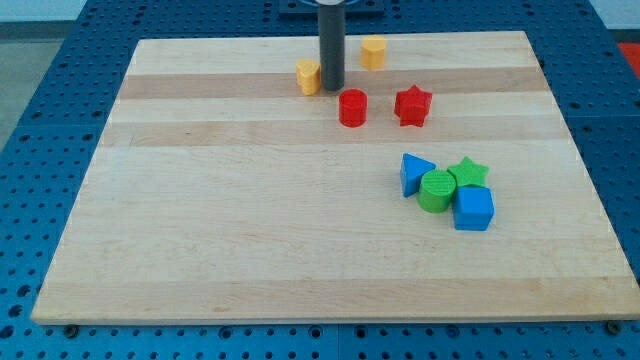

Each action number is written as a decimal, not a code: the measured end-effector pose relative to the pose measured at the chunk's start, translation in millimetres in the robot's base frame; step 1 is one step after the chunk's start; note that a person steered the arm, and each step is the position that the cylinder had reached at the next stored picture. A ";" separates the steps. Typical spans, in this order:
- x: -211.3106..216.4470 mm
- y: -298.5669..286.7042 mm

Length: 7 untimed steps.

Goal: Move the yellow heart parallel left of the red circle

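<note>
Leftmost block: yellow heart, near the board's top edge, at about 10 o'clock from the red circle. Shape is partly hidden by my rod, so I read it as the heart mainly because the other yellow block looks hexagonal. My tip sits right against the heart's right side, touching or nearly so, at 3 o'clock of it. I have no jaws, just a plain rod; it holds nothing and can only shove.

Why I judge it sits there: from that side a push sends the heart toward the view's left, away from the red circle. But the heart is still higher than the circle, so it also needs to go down toward 6 o'clock to line up level with it. For that I'd probably need to come round to its 12 o'clock side.

Red circle is at 5 o'clock of my tip, close, apart from it. Risk: nudging it while I reposition. Red star just right of the circle, not touching. Other yellow block at 1 o'clock of my tip, out of the way.

Far right cluster, well apart: blue triangle, green circle, green star, blue cube, packed together. No obstacle. Wooden board left of the circle is open.
</note>
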<state>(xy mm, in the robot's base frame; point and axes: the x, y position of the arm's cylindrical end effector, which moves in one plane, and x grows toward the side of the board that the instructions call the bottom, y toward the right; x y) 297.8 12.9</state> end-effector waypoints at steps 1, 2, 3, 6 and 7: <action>-5.3 13.1; -27.8 -6.4; -26.0 -32.9; -44.0 -54.7; -42.6 -80.8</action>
<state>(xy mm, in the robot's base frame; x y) 255.2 -67.9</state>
